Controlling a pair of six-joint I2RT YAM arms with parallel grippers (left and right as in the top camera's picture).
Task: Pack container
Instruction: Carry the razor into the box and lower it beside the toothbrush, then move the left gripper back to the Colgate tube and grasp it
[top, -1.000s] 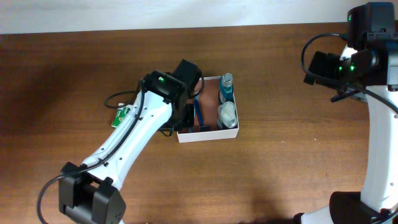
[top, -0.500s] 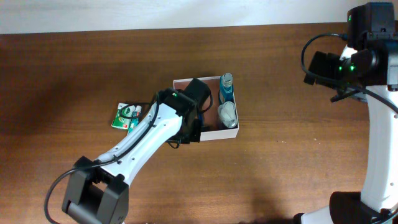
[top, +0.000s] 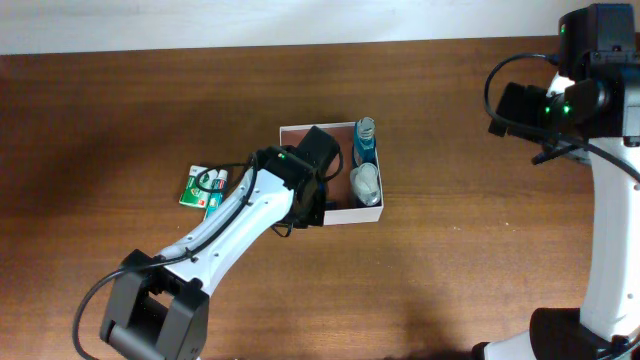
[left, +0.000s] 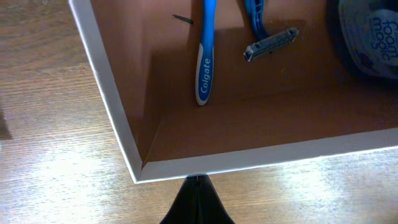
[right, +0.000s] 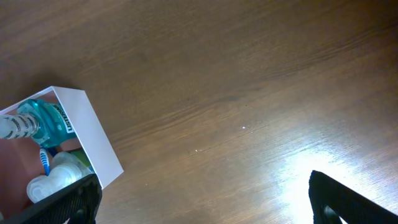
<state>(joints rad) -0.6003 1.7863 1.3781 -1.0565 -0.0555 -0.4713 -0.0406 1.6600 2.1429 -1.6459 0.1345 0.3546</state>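
We are hovering left gripper (left: 198, 190), fingers together, above the container (left: 106, 93); the packet (top: 205, 186) is probably awaiting fetching next; right gripper (right: 204, 186) is gaping.

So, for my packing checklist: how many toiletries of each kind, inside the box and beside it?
Toothbrush: 1
Razor: 1
Teal bottle: 1
Pale bottle: 1
Green packet, outside the container: 1
White-and-teal tube, outside the container: 1
Total: 6
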